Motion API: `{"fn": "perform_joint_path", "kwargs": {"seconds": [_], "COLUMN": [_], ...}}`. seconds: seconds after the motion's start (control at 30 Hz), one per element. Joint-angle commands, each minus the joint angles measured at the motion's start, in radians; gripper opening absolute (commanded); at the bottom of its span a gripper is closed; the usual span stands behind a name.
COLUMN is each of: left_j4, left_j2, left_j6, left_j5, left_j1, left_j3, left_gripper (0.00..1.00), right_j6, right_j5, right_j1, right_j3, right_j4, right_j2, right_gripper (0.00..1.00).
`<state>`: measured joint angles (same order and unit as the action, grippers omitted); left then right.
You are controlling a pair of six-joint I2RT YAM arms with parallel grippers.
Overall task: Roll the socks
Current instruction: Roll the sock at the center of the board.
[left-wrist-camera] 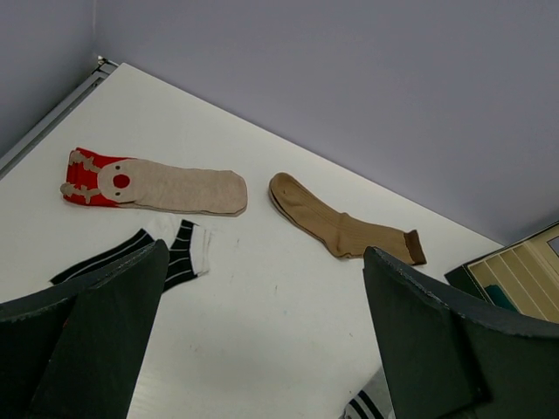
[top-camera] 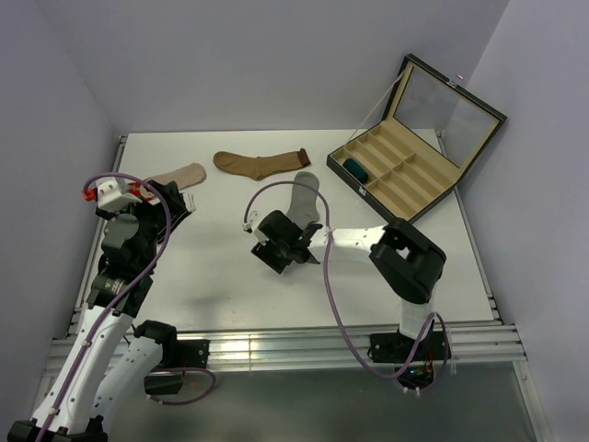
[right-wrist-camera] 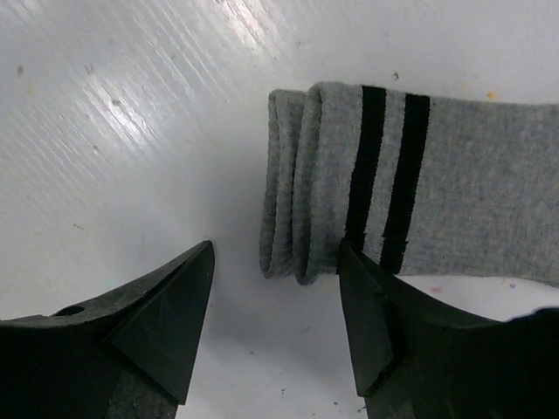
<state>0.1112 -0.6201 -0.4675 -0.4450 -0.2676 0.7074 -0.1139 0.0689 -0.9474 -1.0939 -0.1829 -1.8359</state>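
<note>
A grey sock (right-wrist-camera: 472,192) with two black stripes lies flat, its cuff end (right-wrist-camera: 293,218) folded over into a short roll. My right gripper (right-wrist-camera: 275,253) is open just short of that rolled end, with one fingertip (right-wrist-camera: 354,271) at the sock's edge. From above, the right gripper (top-camera: 281,247) sits at the near end of the grey sock (top-camera: 308,195). My left gripper (left-wrist-camera: 266,262) hangs open over the table. Beyond it lie a beige red-toed sock (left-wrist-camera: 175,188), a brown sock (left-wrist-camera: 341,229) and a black sock with white stripes (left-wrist-camera: 170,253).
An open black case (top-camera: 405,170) with beige compartments stands at the back right, with a dark teal roll (top-camera: 356,169) in one slot. The brown sock (top-camera: 262,164) and beige sock (top-camera: 179,175) lie along the back of the white table (top-camera: 221,276).
</note>
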Motion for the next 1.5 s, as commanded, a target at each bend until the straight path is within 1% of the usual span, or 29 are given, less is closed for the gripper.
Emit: {"fn": "perform_joint_path", "kwargs": {"seconds": [0.0, 0.23, 0.3, 0.37, 0.43, 0.47, 0.53, 0.57, 0.63, 0.67, 0.7, 0.77, 0.87, 0.9, 0.97, 1.0, 1.07, 1.1, 1.13, 1.17, 1.2, 1.23, 1.33, 1.37, 1.47], "left_j4": [-0.018, -0.016, -0.016, -0.015, -0.015, -0.013, -0.008, -0.005, 0.004, 0.010, 0.027, 0.091, 0.179, 0.197, 0.240, 0.245, 0.231, 0.222, 0.211, 0.193, 0.183, 0.176, 0.125, 0.113, 0.071], "left_j2": [-0.001, 0.002, 0.003, 0.003, 0.002, 0.000, -0.006, -0.009, -0.023, -0.029, -0.038, -0.066, -0.110, -0.127, -0.145, -0.158, -0.171, -0.188, -0.200, -0.213, -0.242, -0.256, -0.311, -0.323, -0.391], "left_j6": [-0.002, -0.002, -0.003, -0.002, -0.003, -0.002, -0.002, -0.003, -0.005, -0.014, -0.025, -0.068, -0.126, -0.141, -0.192, -0.212, -0.270, -0.292, -0.328, -0.345, -0.362, -0.393, -0.448, -0.462, -0.505], "left_j5": [0.009, 0.006, 0.006, 0.006, 0.008, 0.009, 0.008, 0.011, 0.015, 0.020, 0.025, 0.054, 0.110, 0.129, 0.167, 0.211, 0.256, 0.305, 0.324, 0.341, 0.357, 0.364, 0.379, 0.378, 0.367], "left_j1": [0.004, 0.004, 0.004, 0.004, 0.004, 0.004, 0.004, 0.004, 0.004, 0.004, 0.004, 0.004, 0.004, 0.004, 0.004, 0.004, 0.002, 0.002, -0.001, -0.004, -0.007, -0.019, -0.051, -0.061, -0.110], "left_j3": [0.015, 0.015, 0.015, 0.015, 0.017, 0.017, 0.020, 0.024, 0.029, 0.038, 0.044, 0.069, 0.095, 0.099, 0.098, 0.087, 0.046, 0.029, 0.011, -0.017, -0.028, -0.040, -0.084, -0.091, -0.105], "left_gripper": [0.99, 0.99, 0.99, 0.99, 0.99, 0.99, 0.99, 0.99, 0.99, 0.99, 0.99, 0.99, 0.98, 0.98, 0.96, 0.95, 0.95, 0.95, 0.95, 0.95, 0.95, 0.95, 0.93, 0.92, 0.89], "right_j6": [-0.020, -0.040, -0.044, -0.047, -0.047, -0.046, -0.044, -0.043, -0.046, -0.046, -0.047, -0.046, -0.018, -0.006, 0.019, 0.045, 0.075, 0.107, 0.112, 0.162, 0.175, 0.187, 0.253, 0.296, 0.388], "right_j5": [0.037, 0.097, 0.114, 0.130, 0.141, 0.156, 0.169, 0.177, 0.184, 0.186, 0.183, 0.163, 0.076, 0.010, -0.058, -0.101, -0.229, -0.279, -0.381, -0.423, -0.461, -0.531, -0.638, -0.709, -0.826], "right_j1": [-0.019, -0.054, -0.062, -0.068, -0.070, -0.070, -0.070, -0.070, -0.070, -0.070, -0.070, -0.070, -0.062, -0.054, -0.025, -0.013, 0.030, 0.045, 0.064, 0.097, 0.114, 0.128, 0.185, 0.200, 0.262], "right_j3": [-0.029, -0.040, -0.038, -0.035, -0.035, -0.032, -0.026, -0.026, -0.018, -0.015, -0.017, -0.021, -0.029, -0.031, -0.034, -0.040, -0.050, -0.060, -0.066, -0.073, -0.075, -0.078, -0.064, -0.054, -0.040], "right_j4": [0.026, 0.023, 0.025, 0.025, 0.019, 0.022, 0.020, 0.023, 0.031, 0.036, 0.037, 0.039, 0.046, 0.049, 0.060, 0.062, 0.059, 0.063, 0.065, 0.068, 0.077, 0.080, 0.131, 0.146, 0.213], "right_j2": [-0.009, -0.049, -0.057, -0.066, -0.077, -0.080, -0.089, -0.091, -0.094, -0.095, -0.094, -0.092, -0.074, -0.068, -0.051, -0.046, -0.040, -0.042, -0.046, -0.051, -0.060, -0.065, -0.082, -0.088, -0.112], "right_gripper": [0.65, 0.63, 0.61, 0.52, 0.45, 0.35, 0.29, 0.20, 0.12, 0.03, 0.00, 0.00, 0.00, 0.00, 0.00, 0.00, 0.00, 0.00, 0.00, 0.00, 0.00, 0.00, 0.00, 0.00, 0.00]}}
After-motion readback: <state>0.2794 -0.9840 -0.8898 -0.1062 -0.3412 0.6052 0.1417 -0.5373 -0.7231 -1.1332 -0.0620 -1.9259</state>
